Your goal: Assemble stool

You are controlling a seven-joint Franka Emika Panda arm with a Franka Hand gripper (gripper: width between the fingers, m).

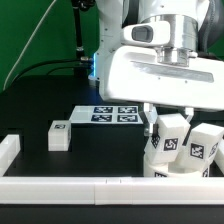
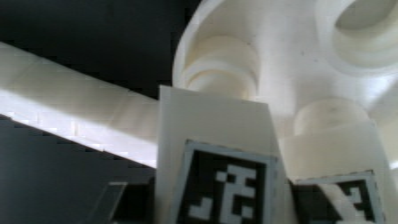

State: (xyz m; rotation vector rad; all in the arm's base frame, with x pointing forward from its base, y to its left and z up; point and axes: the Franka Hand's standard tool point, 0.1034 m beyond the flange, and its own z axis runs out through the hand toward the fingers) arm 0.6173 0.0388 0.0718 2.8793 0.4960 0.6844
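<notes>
The white round seat (image 1: 172,168) lies at the exterior view's right, near the front bar. Two white block legs stand on it: one (image 1: 168,138) under my gripper (image 1: 166,127), the other (image 1: 204,150) to its right. My gripper is shut on the first leg from above. In the wrist view this leg (image 2: 222,150) fills the middle between my gripper's (image 2: 206,208) jaws, with a dark finger (image 2: 118,198) beside it. The seat (image 2: 302,50) lies beyond and the second leg's tag (image 2: 350,202) alongside. A third leg (image 1: 59,135) lies loose on the table at the left.
The marker board (image 1: 113,114) lies flat behind the seat, in the middle. A long white border bar (image 1: 90,190) runs along the front edge and a short one (image 1: 8,150) stands at the left. The table is black.
</notes>
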